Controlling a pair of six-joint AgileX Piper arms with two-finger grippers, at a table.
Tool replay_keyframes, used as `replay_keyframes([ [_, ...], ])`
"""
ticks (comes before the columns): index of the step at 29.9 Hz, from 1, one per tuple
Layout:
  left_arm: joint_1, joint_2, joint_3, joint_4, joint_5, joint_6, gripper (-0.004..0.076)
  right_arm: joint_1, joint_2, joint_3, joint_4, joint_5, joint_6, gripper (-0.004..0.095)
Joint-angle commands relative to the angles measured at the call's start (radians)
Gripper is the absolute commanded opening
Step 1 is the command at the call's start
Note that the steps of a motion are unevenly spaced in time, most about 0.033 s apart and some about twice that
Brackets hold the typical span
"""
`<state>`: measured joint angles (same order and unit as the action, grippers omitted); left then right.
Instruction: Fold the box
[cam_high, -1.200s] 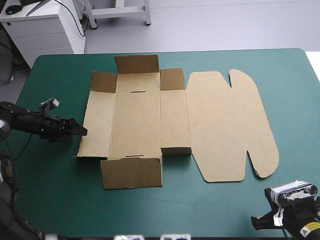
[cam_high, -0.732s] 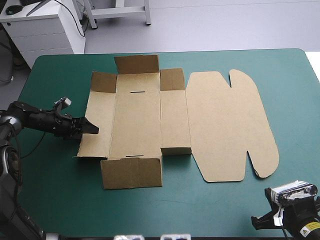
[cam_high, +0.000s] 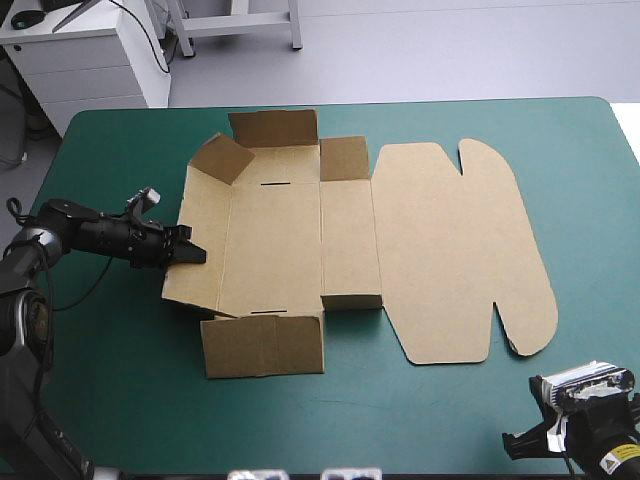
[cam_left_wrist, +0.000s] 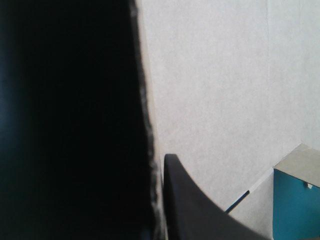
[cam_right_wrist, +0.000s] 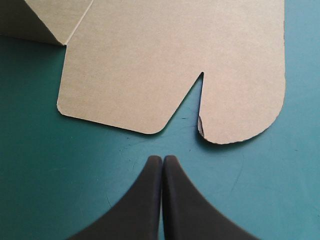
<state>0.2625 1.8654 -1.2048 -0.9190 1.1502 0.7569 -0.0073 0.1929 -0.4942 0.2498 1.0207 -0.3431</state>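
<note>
Teal-green cover (cam_high: 420, 420); left gripper (cam_high: 192, 255) tight on box (cam_high: 275, 245) wall, one finger hidden; right gripper (cam_right_wrist: 162, 161) closed, empty.

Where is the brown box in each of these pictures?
High view: the box spreads mid-table, left wall raised.
Left wrist view: box fills the picture, held by the left gripper.
Right wrist view: its lid lies ahead of the right gripper.
Shared landmark: the lid's rounded tab, absent from left wrist view.

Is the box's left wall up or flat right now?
Partly up: the left wall tilts off the teal-green cover, its edge pinched in the left gripper, not upright yet. The lid lies flat.
</note>
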Motion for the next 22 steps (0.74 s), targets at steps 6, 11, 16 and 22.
replay_keyframes([
  [6, -0.016, -0.045, -0.02, -0.047, -0.003, 0.03, -0.0008, 0.004, 0.013, -0.033, 0.012, -0.065, -0.003, -0.0014],
  [11, -0.018, -0.045, -0.03, -0.058, 0.022, 0.055, -0.0007, 0.004, 0.013, -0.033, 0.012, -0.065, -0.003, -0.0014],
  [16, -0.06, -0.064, -0.099, -0.035, 0.044, 0.074, -0.0007, 0.004, 0.013, -0.033, 0.012, -0.065, -0.003, -0.0014],
  [22, -0.198, -0.091, -0.286, 0.121, -0.005, 0.036, -0.0007, 0.004, 0.013, -0.033, 0.012, -0.065, -0.003, -0.0014],
])
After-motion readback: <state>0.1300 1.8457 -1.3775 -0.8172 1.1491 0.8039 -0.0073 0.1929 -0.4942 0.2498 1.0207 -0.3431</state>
